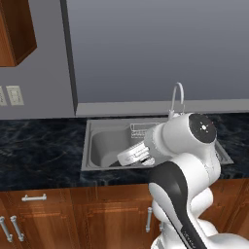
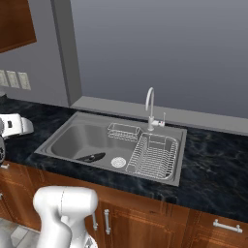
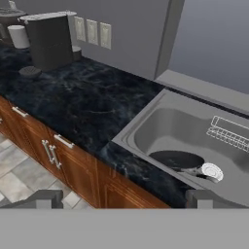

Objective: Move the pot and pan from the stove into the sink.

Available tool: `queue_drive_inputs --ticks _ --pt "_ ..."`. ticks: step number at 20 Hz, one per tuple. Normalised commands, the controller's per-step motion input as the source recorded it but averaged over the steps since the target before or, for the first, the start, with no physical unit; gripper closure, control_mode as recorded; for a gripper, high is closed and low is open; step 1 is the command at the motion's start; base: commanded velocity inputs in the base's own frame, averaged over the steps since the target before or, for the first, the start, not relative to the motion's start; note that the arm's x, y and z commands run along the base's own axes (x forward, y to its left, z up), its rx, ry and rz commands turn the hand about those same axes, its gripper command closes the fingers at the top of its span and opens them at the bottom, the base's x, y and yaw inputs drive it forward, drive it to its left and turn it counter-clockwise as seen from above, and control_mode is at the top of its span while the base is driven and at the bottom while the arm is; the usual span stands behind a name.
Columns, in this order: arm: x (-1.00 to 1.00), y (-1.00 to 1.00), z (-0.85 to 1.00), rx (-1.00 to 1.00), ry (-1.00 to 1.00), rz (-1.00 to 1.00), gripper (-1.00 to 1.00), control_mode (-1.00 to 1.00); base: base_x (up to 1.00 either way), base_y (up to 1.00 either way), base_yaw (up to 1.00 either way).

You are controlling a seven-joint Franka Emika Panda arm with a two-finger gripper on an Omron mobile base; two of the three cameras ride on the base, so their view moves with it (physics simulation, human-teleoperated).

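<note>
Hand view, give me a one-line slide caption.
Open gripper above the counter edge, looking at the black pan lying in the steel sink.

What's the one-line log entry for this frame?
gripper: open, empty, above the cabinet front beside the sink | pan: in sink basin by the drain | pot: not seen | stove: not seen

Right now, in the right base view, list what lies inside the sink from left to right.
pan → drain strainer → dish rack; the small wire basket sits farther back, above the strainer.
</note>
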Motion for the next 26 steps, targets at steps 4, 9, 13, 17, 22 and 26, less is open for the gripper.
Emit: queue_drive_inputs --ticks 4,9,13,17,22,26 --pt "0.00 0.00 0.00 0.00 0.00 0.00 -1.00 1.00 -0.20 0.00 0.09" --pt "0.00 0.00 0.00 0.00 0.00 0.00 -1.00 1.00 -0.36 0.00 0.39" --pt "0.00 0.00 0.00 0.00 0.00 0.00 -1.00 1.00 -0.27 0.00 0.44" --pt "0.00 0.00 0.00 0.00 0.00 0.00 -1.00 1.00 -0.23 0.00 0.45" --pt "0.00 0.00 0.00 0.00 0.00 0.00 -1.00 1.00 -0.17 0.00 0.47" --pt "0.00 0.00 0.00 0.00 0.00 0.00 -1.00 1.00 -0.14 0.04 0.46"
